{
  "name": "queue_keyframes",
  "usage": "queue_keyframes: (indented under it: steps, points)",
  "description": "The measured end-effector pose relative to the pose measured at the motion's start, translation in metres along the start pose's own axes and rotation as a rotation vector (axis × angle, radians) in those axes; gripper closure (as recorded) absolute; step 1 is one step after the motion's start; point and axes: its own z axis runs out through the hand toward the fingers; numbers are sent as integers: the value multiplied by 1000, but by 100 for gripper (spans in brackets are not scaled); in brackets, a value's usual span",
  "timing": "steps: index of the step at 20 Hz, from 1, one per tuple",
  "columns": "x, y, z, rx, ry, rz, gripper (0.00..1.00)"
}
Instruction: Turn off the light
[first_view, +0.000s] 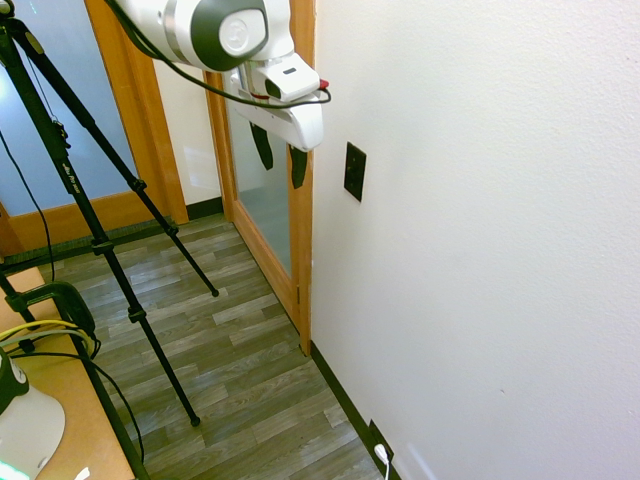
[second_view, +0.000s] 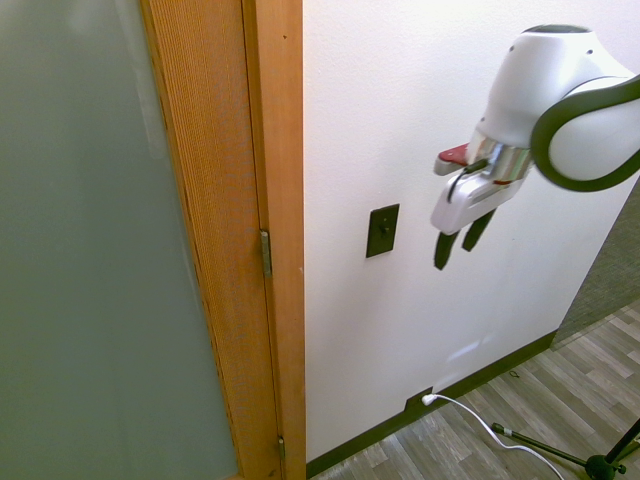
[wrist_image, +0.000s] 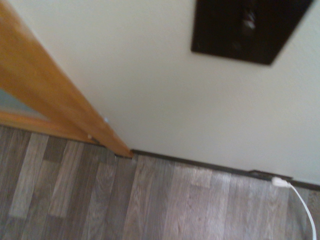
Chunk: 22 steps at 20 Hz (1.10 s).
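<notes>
**Second exterior view: my tool hangs released beside the switch**

Second exterior view shows my tool (second_view: 458, 242) in mid-air in front of the white wall (second_view: 420, 90), its two dark fingers (second_view: 443, 250) pointing steeply down toward the floor and standing apart, grasping nothing. It sits just right of the switch (second_view: 382, 231), a small black upright plate on the wall, and does not touch it. The switch lies right of the wooden door frame (second_view: 250, 200), about level with the frame's hinge (second_view: 265, 253).

From the first exterior view my tool (first_view: 280, 160) shows in front of that same door frame (first_view: 300, 230), with the switch (first_view: 354, 171) on the wall just to the right, near it but apart. The room is bright.

Low on the wall, at the dark baseboard (second_view: 480, 375), a white plug (second_view: 428, 399) sits in a dark outlet plate (first_view: 378, 441), and its white cord (second_view: 490, 430) trails across the grey plank floor (first_view: 240, 370).

Close up in the wrist view the switch (wrist_image: 250, 30) is a blurred black rectangle on the wall.
</notes>
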Motion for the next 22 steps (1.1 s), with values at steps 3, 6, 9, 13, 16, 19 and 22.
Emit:
queue_keyframes:
  steps: [3, 6, 9, 13, 16, 19, 22]
  points:
    - [16, -22, 23, 50, 73, 61, 0]
    - [25, -30, 24, 94, 153, 120, 0]
    - [27, -32, 21, 107, 215, 158, 100]
    - [24, -31, 21, 109, 264, 173, 100]
    - [22, -32, 21, 112, 283, 180, 100]
    - [23, -31, 22, 117, 293, 187, 100]
    - [26, -31, 22, 126, 307, 197, 100]
